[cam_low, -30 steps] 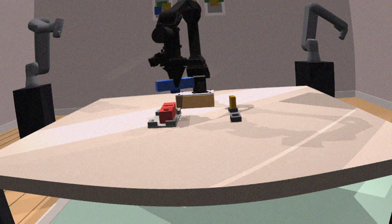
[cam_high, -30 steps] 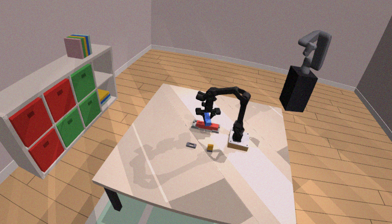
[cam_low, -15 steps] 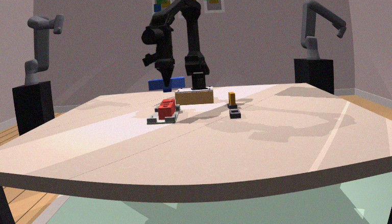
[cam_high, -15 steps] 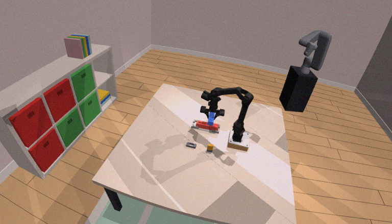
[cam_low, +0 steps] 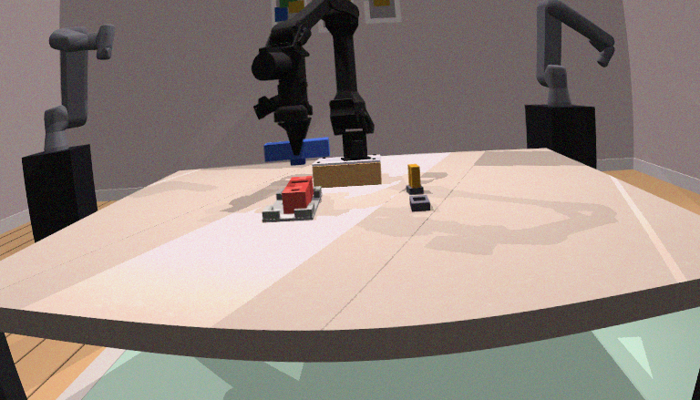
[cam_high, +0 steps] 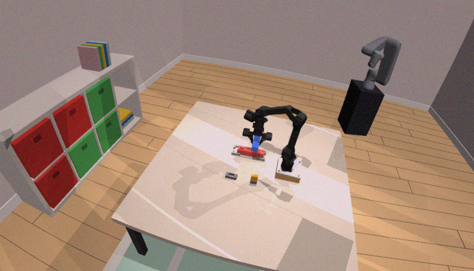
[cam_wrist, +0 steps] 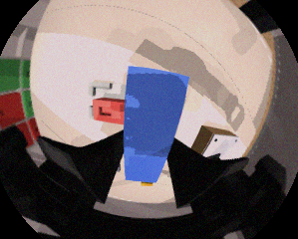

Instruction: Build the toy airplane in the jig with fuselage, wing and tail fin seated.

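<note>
My half-open hand point(cam_high: 257, 137) point(cam_low: 296, 152) point(cam_wrist: 148, 134) grips the blue wing point(cam_high: 256, 142) point(cam_low: 320, 147) point(cam_wrist: 155, 110) above the desk. Lowering it misaligned could jam its tab on the red fuselage point(cam_high: 244, 150) point(cam_low: 296, 197) point(cam_wrist: 109, 111), sitting in the cradle point(cam_high: 234, 154) point(cam_low: 271, 214) point(cam_wrist: 102, 86) in front of my base.

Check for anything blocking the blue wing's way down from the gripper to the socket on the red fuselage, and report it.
Nothing visible stands between the blue wing, held in the gripper, and the red fuselage. The yellow fin stands off to one side.
</note>
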`<control>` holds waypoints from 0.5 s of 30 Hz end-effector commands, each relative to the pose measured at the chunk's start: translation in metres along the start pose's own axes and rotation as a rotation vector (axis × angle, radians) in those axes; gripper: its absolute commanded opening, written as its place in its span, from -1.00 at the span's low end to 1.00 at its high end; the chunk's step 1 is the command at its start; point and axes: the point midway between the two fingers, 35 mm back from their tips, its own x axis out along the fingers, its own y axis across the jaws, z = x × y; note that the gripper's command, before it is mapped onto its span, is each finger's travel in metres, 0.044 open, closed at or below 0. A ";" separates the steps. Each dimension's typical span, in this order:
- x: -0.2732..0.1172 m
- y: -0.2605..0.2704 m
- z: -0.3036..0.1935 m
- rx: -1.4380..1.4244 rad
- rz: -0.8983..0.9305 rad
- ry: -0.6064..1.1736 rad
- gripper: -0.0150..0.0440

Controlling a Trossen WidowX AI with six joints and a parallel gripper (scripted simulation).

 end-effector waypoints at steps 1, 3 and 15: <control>0.000 0.000 0.001 0.006 0.000 -0.004 0.17; 0.000 0.000 0.001 0.006 0.000 -0.004 0.17; 0.012 0.001 0.001 0.006 0.000 -0.005 0.17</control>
